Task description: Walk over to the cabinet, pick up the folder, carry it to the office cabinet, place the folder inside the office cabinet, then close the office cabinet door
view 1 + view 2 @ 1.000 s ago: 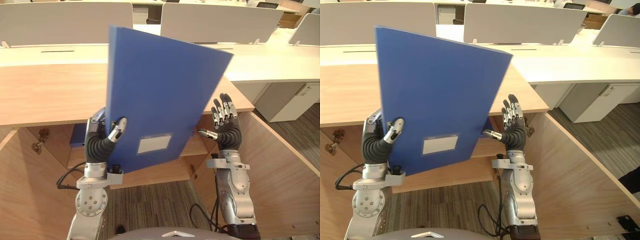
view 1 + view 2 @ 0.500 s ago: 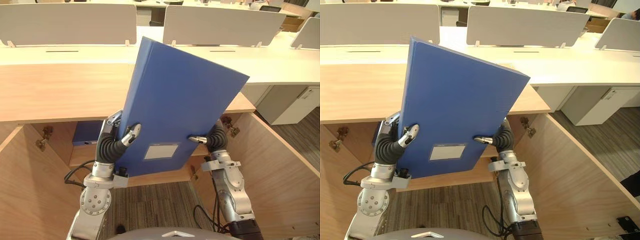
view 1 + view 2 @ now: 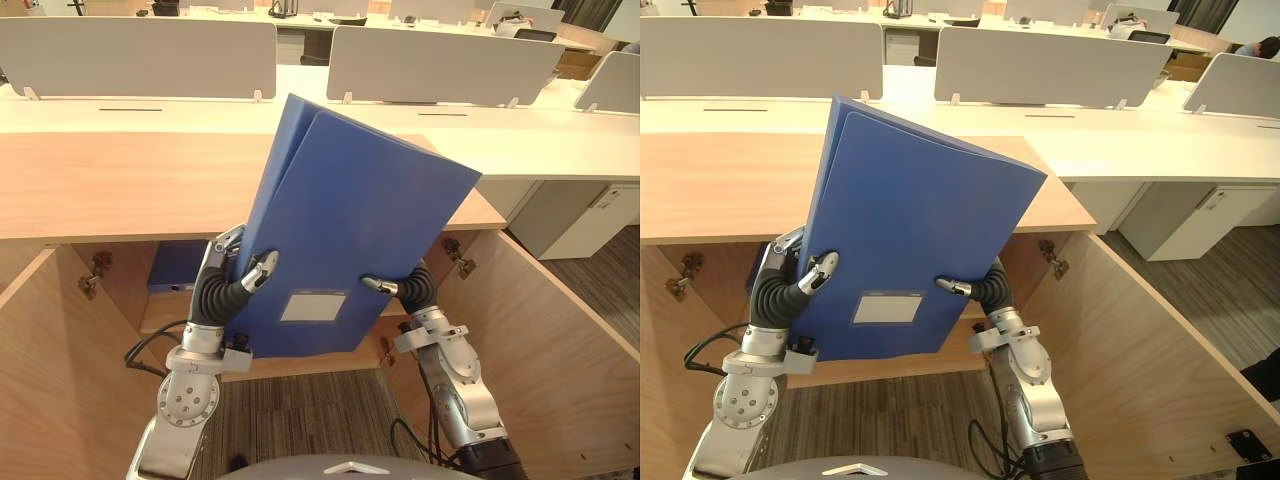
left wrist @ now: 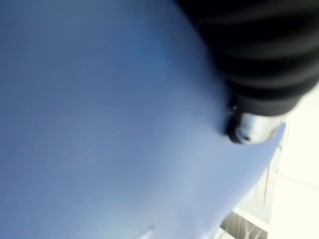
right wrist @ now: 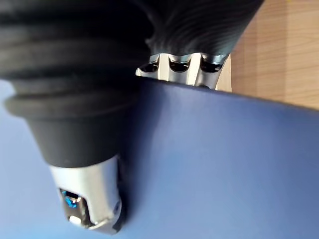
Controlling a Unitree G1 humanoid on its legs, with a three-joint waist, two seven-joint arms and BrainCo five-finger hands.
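Observation:
A big blue folder with a white label stands upright and tilted before the open cabinet. My left hand pinches its lower left edge, thumb on the front cover and fingers behind. My right hand pinches the lower right edge the same way, its thumb lying on the cover. In the right wrist view the fingers curl over the folder's edge. Blue cover spreads across the left wrist view beside the thumb.
The cabinet has a wooden top, and its doors stand swung open at the left and right. A shelf inside carries another blue item. White desks with grey screens stand behind.
My right hand, open and apart from the folder a second ago, has closed on its lower right edge. The folder has come lower and leans more to the right.

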